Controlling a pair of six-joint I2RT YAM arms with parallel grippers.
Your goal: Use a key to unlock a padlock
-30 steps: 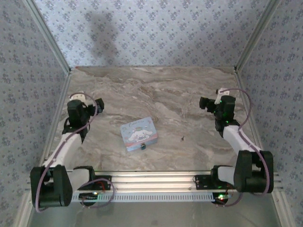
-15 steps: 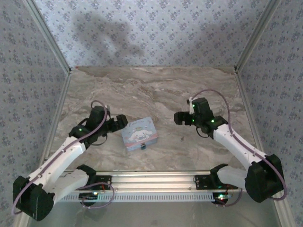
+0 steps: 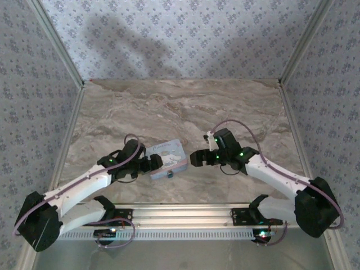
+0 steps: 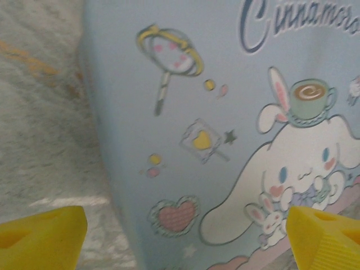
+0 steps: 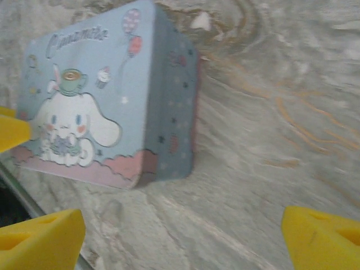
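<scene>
Both arms have swung inward, left gripper (image 3: 154, 163) and right gripper (image 3: 195, 159) now flanking the tin (image 3: 169, 153), each wide open and empty. Padlock (image 3: 170, 175) sits at the tin's near edge, untouched; unlocking seems not yet begun.

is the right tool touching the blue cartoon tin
Apart. The right wrist view shows the right tool open, its yellow fingertips short of the tin, with a strip of bare marble table between them.
</scene>
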